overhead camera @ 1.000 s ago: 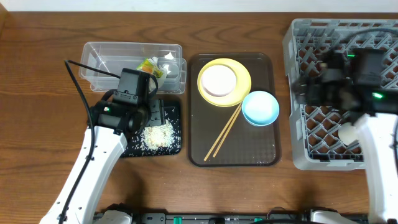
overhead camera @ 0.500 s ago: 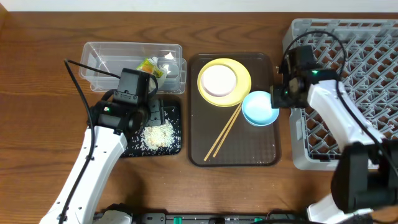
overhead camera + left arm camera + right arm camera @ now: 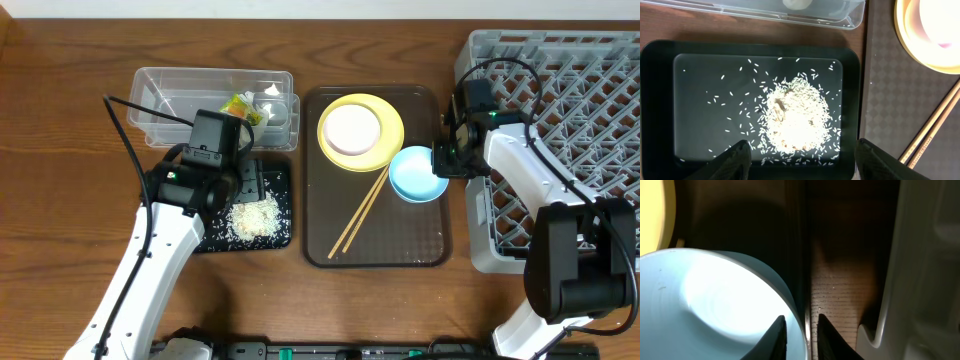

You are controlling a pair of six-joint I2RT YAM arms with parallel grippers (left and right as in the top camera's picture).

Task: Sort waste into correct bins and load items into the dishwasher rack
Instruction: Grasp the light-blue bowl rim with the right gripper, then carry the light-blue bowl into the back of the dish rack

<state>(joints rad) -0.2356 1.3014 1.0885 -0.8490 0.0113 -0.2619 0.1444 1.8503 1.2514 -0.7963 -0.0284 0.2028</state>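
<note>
The light blue bowl (image 3: 415,175) (image 3: 715,300) rests at the right edge of the brown serving tray (image 3: 420,240). My right gripper (image 3: 441,160) (image 3: 801,317) is partly open around its rim, one finger inside and one outside. The grey dishwasher rack (image 3: 600,90) stands just right of it. A yellow plate (image 3: 385,118) carries a white bowl (image 3: 350,130), and two chopsticks (image 3: 362,210) lie beside them. My left gripper (image 3: 238,182) (image 3: 802,145) hangs open over the black tray (image 3: 283,236), above the rice heap (image 3: 797,117). A green-and-orange wrapper (image 3: 240,105) lies in the clear tub (image 3: 170,95).
A whitish object (image 3: 272,104) sits beside the wrapper in the tub. Loose rice grains are scattered across the black tray's floor (image 3: 700,100). A strip of bare wood table (image 3: 837,295) separates the brown tray from the rack wall.
My right arm swung from over the rack to the tray's right edge, and its jaws came to straddle the light blue bowl's rim. The left arm stayed put.
</note>
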